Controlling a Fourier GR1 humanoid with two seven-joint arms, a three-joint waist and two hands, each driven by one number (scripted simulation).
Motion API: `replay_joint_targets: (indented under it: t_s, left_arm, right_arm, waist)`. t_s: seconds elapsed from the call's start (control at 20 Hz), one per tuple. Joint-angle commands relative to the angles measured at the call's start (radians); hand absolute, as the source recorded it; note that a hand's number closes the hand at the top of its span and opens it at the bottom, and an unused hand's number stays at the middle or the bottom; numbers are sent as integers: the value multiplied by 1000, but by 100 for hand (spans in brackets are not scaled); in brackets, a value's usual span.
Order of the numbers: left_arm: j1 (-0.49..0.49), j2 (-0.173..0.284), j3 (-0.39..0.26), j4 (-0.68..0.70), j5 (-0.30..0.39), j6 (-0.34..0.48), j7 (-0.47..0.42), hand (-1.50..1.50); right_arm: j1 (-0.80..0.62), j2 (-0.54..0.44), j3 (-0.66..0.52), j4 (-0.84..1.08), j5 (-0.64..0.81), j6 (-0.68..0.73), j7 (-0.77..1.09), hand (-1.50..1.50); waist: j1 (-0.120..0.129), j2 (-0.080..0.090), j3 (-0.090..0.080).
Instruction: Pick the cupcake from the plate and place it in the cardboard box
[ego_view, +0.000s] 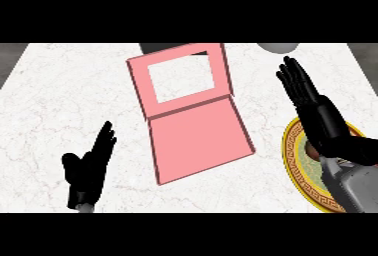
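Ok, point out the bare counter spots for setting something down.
Bare: the stretch between the left hand and the pink box, plus the far left corner. Crowded: the right side, where the right hand hangs over the plate.

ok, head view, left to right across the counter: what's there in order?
Left hand, open with fingers up → pink box lying open in the middle → right hand, open, reaching out over the gold-rimmed plate at the right edge. The cupcake isn't clearly visible; the right arm covers most of the plate.
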Motion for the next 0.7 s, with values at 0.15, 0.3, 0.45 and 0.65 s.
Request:
replay_joint_targets:
  t_s: [0.15, 0.3, 0.45, 0.65]
  left_arm:
    - [-38, 130, 86, 44, -86, -24, -86, 0]
    - [-22, 158, 80, 28, -108, -15, -78, 0]
    - [-17, 175, 79, 33, -110, -45, -87, 0]
    - [-65, 163, 111, 118, -113, -88, -118, 0]
  right_arm:
    - [72, -98, -272, 50, -164, 100, -99, -150]
    - [158, -353, -224, 215, 169, -30, -7, -150]
    - [205, -116, -388, 277, -16, -209, -73, -150]
    - [307, -58, -481, 297, -93, -92, -261, -150]
  waist:
    - [-10, -29, 8]
    - [-57, -7, -17]
    - [-18, -27, 8]
    - [-2, -27, 6]
